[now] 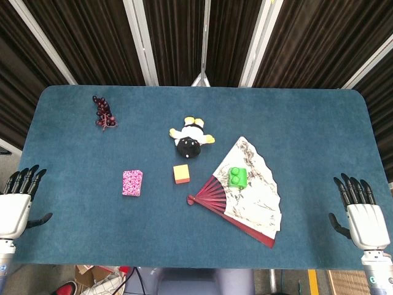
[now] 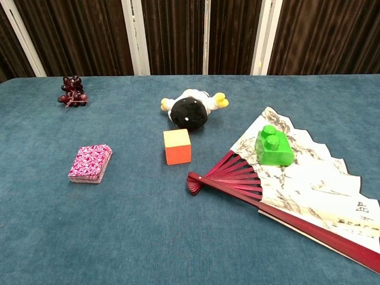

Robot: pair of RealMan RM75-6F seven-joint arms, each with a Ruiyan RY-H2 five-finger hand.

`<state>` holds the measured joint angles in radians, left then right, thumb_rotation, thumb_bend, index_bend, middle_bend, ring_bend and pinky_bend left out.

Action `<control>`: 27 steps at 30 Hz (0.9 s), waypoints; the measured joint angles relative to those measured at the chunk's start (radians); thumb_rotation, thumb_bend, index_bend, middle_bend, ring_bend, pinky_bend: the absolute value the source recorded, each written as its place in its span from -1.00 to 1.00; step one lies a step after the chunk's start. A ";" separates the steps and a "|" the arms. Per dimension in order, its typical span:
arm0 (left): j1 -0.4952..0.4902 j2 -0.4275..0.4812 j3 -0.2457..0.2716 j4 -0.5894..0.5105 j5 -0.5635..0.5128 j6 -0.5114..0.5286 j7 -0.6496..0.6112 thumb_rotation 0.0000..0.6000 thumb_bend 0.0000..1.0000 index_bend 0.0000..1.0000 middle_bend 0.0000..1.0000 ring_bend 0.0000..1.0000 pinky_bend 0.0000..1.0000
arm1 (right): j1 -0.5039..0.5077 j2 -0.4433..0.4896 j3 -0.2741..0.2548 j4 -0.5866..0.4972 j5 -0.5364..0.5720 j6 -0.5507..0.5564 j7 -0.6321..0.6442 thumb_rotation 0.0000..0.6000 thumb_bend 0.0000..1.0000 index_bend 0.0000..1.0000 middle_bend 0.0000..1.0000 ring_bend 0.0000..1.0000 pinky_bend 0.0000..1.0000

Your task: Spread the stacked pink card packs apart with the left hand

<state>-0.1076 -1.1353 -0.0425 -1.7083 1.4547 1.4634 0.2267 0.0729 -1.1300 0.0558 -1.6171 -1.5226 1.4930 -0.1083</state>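
The pink card packs [image 1: 132, 182] lie in one neat stack on the blue table, left of centre; the chest view shows the same pink card packs [image 2: 90, 163] as a tidy pile with patterned tops. My left hand [image 1: 16, 203] hovers at the table's left edge, fingers apart, holding nothing, well to the left of the stack. At the right edge my right hand [image 1: 361, 214] is likewise open and empty. Neither hand appears in the chest view.
An orange and yellow cube [image 1: 181, 174] sits right of the stack. A plush penguin [image 1: 191, 138] lies behind it. A spread paper fan [image 1: 245, 190] carries a green brick [image 1: 237, 177]. Dark grapes [image 1: 103, 113] lie at the back left.
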 measured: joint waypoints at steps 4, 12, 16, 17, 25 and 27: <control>-0.001 0.001 0.001 0.000 -0.001 -0.004 0.001 1.00 -0.77 -1.00 -1.00 -1.00 -1.00 | 0.000 0.000 0.000 0.000 0.000 -0.001 0.000 1.00 -0.27 -1.00 -1.00 -1.00 -0.90; -0.011 0.006 0.004 -0.004 -0.013 -0.034 0.019 1.00 -0.77 -1.00 -1.00 -1.00 -1.00 | 0.000 0.000 0.000 -0.004 0.002 -0.002 -0.002 1.00 -0.27 -1.00 -1.00 -1.00 -0.90; -0.036 0.011 -0.006 -0.023 -0.043 -0.083 0.041 1.00 -0.77 -1.00 -1.00 -1.00 -1.00 | 0.003 -0.002 0.001 -0.005 0.004 -0.007 -0.001 1.00 -0.27 -1.00 -1.00 -1.00 -0.90; -0.045 0.014 -0.009 -0.031 -0.053 -0.100 0.049 1.00 -0.77 -1.00 -1.00 -1.00 -1.00 | 0.004 -0.002 0.001 -0.005 0.004 -0.008 0.000 1.00 -0.27 -1.00 -1.00 -1.00 -0.90; -0.173 -0.001 -0.066 -0.111 -0.240 -0.284 0.200 1.00 -0.77 -1.00 -1.00 -1.00 -1.00 | 0.008 -0.002 0.001 -0.007 0.002 -0.015 0.011 1.00 -0.27 -1.00 -1.00 -1.00 -0.90; -0.215 -0.021 -0.085 -0.127 -0.322 -0.326 0.247 1.00 -0.77 -1.00 -1.00 -1.00 -1.00 | 0.008 -0.001 0.001 -0.007 0.002 -0.014 0.017 1.00 -0.27 -1.00 -1.00 -1.00 -0.90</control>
<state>-0.3230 -1.1565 -0.1273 -1.8353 1.1327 1.1374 0.4736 0.0812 -1.1307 0.0569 -1.6244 -1.5206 1.4786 -0.0918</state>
